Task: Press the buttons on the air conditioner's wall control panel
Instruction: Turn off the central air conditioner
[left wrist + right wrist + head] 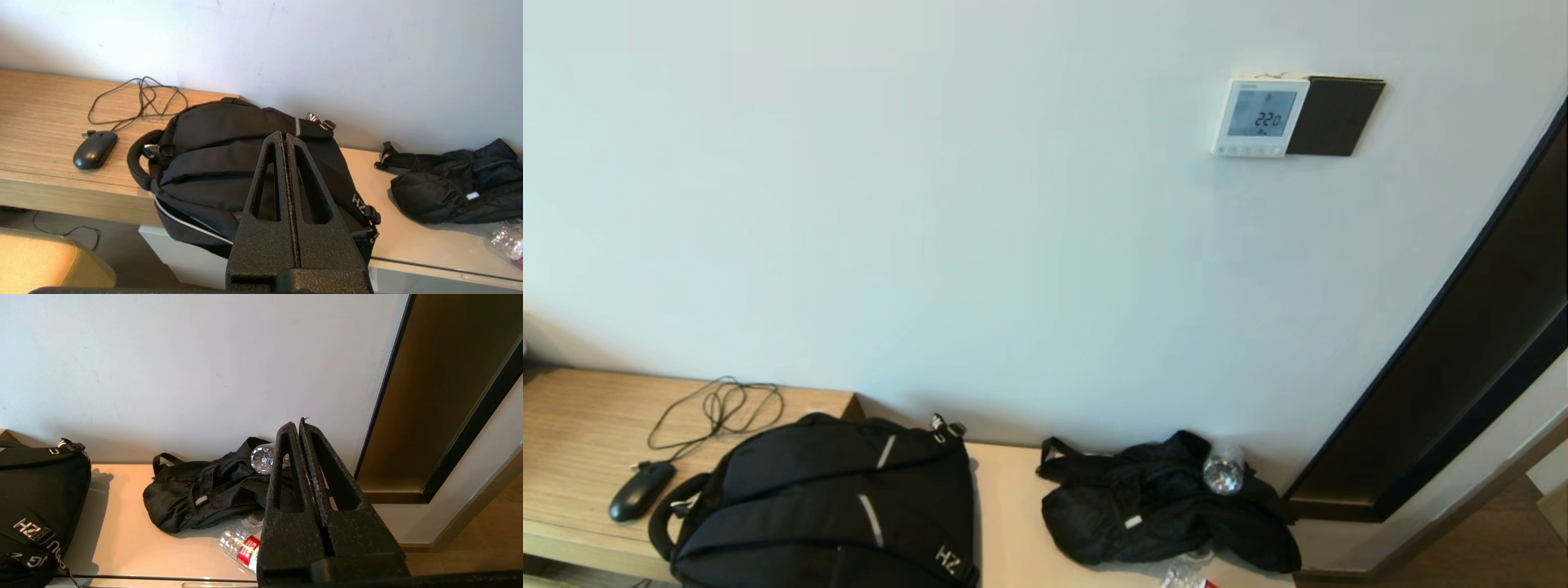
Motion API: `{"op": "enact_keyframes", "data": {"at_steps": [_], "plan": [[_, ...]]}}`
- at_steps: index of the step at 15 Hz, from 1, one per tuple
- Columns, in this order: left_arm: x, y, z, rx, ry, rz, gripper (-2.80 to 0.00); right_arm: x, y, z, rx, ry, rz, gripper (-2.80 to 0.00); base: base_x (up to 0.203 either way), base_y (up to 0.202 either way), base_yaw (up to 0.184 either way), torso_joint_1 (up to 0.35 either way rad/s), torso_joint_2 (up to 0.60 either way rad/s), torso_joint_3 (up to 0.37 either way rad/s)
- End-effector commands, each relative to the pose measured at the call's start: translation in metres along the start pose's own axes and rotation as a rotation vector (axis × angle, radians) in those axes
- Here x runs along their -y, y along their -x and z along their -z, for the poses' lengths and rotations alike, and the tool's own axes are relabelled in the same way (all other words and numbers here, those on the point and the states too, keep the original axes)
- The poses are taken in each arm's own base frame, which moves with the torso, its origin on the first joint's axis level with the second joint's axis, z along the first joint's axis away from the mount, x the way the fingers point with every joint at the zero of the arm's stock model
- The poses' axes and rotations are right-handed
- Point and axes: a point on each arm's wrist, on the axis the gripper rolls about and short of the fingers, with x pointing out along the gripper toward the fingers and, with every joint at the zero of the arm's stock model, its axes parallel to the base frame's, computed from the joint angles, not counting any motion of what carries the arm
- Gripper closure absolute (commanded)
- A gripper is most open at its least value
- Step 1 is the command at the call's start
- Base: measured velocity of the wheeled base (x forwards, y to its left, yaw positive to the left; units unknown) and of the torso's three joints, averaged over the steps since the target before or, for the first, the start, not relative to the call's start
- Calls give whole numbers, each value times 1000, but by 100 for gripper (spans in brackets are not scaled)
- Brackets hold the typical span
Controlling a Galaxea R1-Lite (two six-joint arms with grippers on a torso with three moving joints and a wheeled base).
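The air conditioner's wall control panel (pixel 1259 117) is a small white square with a grey screen reading 22.0, high on the wall at the upper right of the head view. Its row of small white buttons (pixel 1245 149) runs along its lower edge. Neither arm shows in the head view. My left gripper (pixel 284 136) is shut and empty, in front of the black backpack. My right gripper (pixel 297 424) is shut and empty, in front of the small black bag. The panel shows in neither wrist view.
A plain black square panel (pixel 1334 116) adjoins the white one. A black backpack (pixel 829 502), a crumpled black bag (pixel 1160 502) and plastic bottles (pixel 239 546) lie on the low bench (pixel 1005 523), a wired mouse on the wooden desktop at left. A dark door frame (pixel 1445 359) stands right.
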Motion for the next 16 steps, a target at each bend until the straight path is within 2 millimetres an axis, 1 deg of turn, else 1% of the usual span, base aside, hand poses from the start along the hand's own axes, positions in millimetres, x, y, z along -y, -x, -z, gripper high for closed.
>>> {"op": "enact_keyframes", "data": {"at_steps": [1,16], "plan": [[0,0,0,0,1,-1,0,0,0,0,-3,1,-1,0,0,0,0,0,0,0],[0,0,0,0,1,-1,0,0,0,0,-3,0,0,0,0,0,0,0,0,0]]}}
